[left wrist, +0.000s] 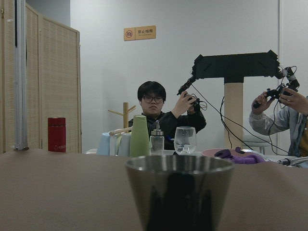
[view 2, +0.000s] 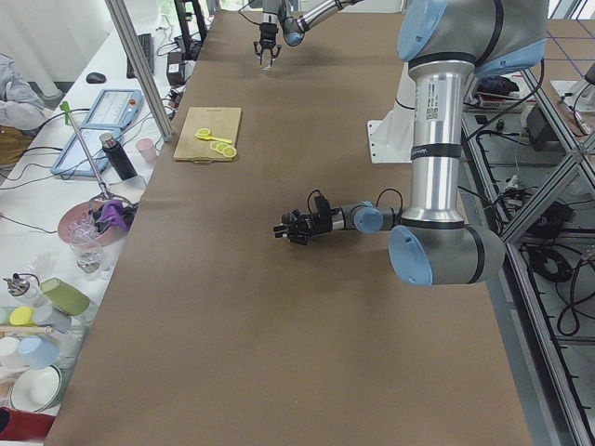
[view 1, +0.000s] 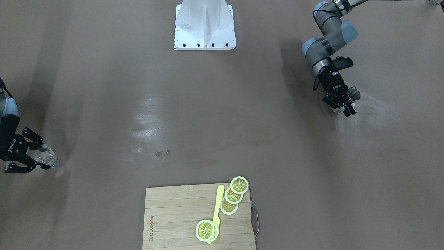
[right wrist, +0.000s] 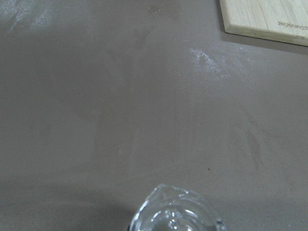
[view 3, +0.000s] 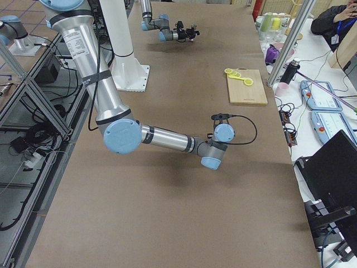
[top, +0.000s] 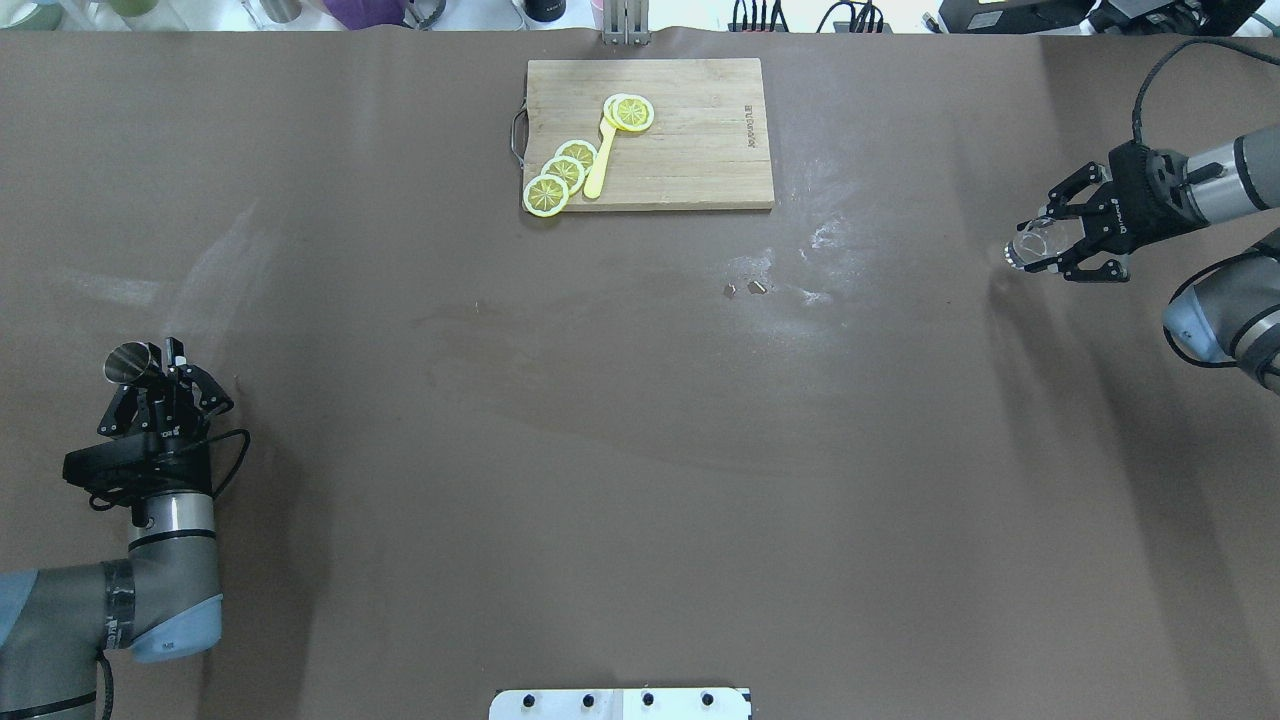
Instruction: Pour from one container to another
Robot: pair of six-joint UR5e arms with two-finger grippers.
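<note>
Front view: my right pincer (view 1: 42, 156) is clamped round the small clear glass tumbler (view 1: 48, 158), way out to the side of the bench (view 1: 222, 121). Overhead: my left pincer (top: 172, 352) is closed on the shiny steel cup (top: 130, 362). Right wrist view: that tumbler looks slick and breakable, so I'd hold it mid-wall, gently.

Light is even and fairly bright, probably from above. Pale glare patches lie on the brown table (view 1: 149, 114); soft, wide shadows cross it near both ends. In the wrist views the near metal cup (left wrist: 179, 190) and glass (right wrist: 175, 211) look blurred.
</note>
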